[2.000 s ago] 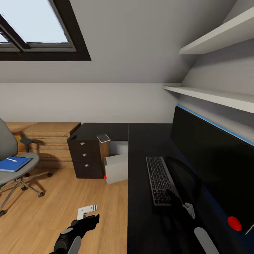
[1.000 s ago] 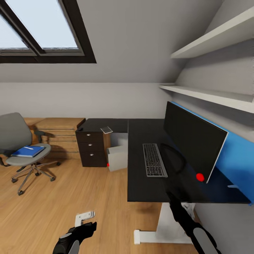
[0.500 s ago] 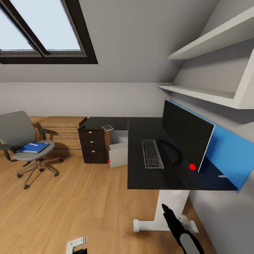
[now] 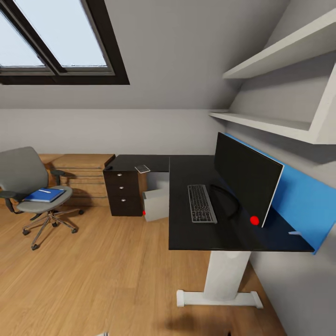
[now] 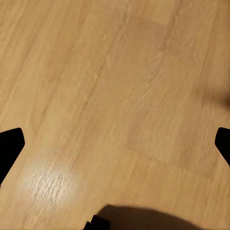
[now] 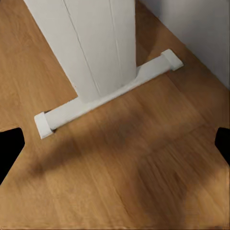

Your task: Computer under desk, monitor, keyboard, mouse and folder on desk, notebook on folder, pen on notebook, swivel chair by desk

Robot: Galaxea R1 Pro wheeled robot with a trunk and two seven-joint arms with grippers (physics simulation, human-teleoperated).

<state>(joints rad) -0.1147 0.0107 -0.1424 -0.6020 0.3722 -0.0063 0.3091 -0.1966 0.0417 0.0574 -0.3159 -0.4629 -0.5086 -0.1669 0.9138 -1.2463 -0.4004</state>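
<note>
The counter (image 4: 186, 219) is black and shiny, with one white leg (image 4: 224, 275). It sits at about 3 o'clock in the head view. The monitor (image 4: 245, 182) stands on it, near the wall. The keyboard (image 4: 201, 203) lies flat just beside the monitor, at its 9 o'clock. A red dot (image 4: 254, 220) shows by the monitor's low corner.

The computer (image 4: 155, 204) stands on the floor (image 4: 102, 270) under the counter, next to the dark drawers (image 4: 122, 192). The notebook (image 4: 142, 168) lies on the counter above the drawers.

The chair (image 4: 35, 196) is well apart from the counter, at 9 o'clock. The blue folder (image 4: 44, 194) lies on its seat, and the pen (image 4: 44, 191) lies on the folder.

The left tool (image 5: 115, 143) is wide open over bare floor and holds nothing. The right tool (image 6: 115, 143) is wide open too, empty, and looks at the foot of the white leg (image 6: 96, 57).
</note>
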